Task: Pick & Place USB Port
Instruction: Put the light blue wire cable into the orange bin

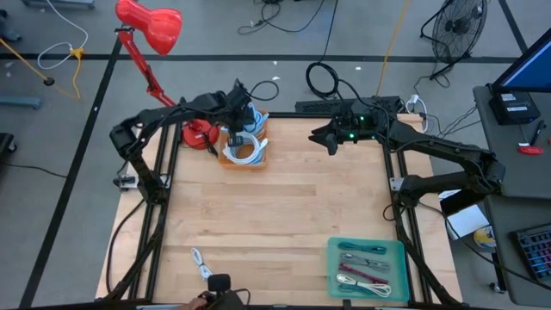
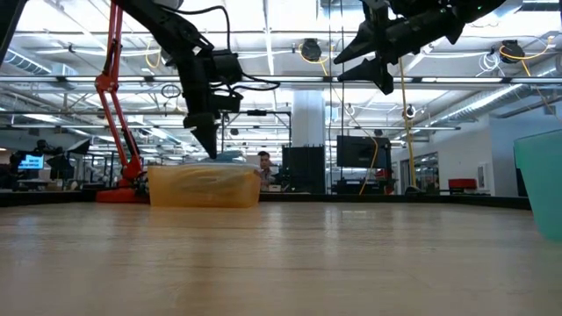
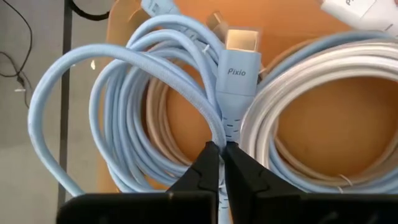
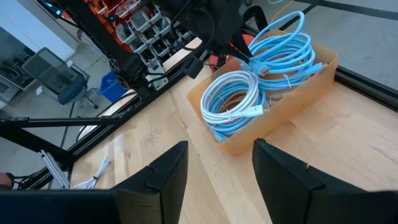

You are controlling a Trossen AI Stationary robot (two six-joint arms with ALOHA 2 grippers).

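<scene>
An orange bin stands at the far left of the table and holds several coiled cables. One is a light blue cable with a gold metal plug, another a white cable beside it. My left gripper reaches down into the bin and is shut on the blue cable just behind its plug. My right gripper hangs open in the air over the table's far right part, with nothing between its fingers. My left gripper pinches the blue cable's ribbed sleeve, right behind the plug, between its two fingertips. The fingers come from above, slanting down into the bin. The cable's coil still lies in the bin beside the white coil.
A teal tray with several cables stands at the near right. A loose white cable lies near the front edge. A red desk lamp stands to the left of the bin. The middle of the table is bare wood.
</scene>
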